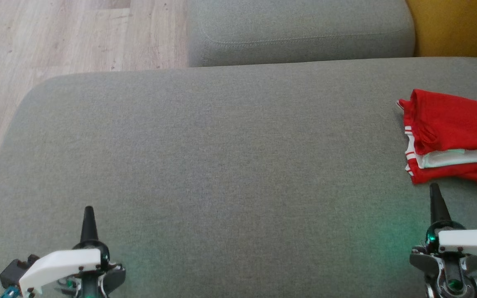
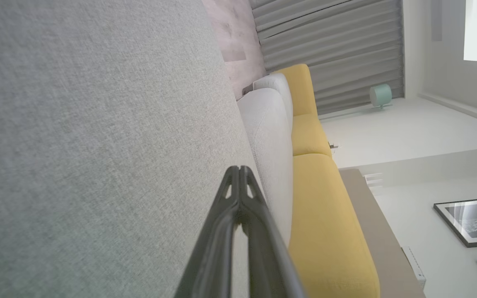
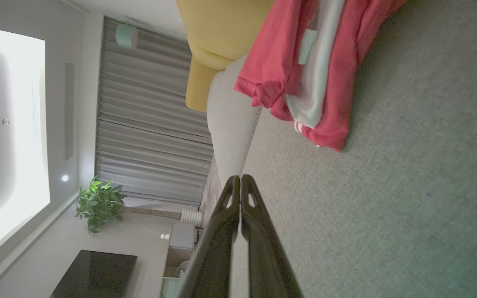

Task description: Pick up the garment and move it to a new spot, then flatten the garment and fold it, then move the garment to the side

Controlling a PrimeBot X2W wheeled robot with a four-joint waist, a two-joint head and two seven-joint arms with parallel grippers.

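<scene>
Grey fabric sofa seat: flat and even. A folded red garment with white trim lies at the seat's right edge, just beyond the right gripper and apart from it. The left gripper is at the near edge. Both have their fingers pressed together and hold nothing. A grey cushion adjoins the far edge, with a yellow cushion beside it. Pale wood floor to the left. The room has grey curtains and a potted plant.

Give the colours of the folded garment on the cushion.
The folded fabric garment is red with white stripes; clearest in head view.
</scene>
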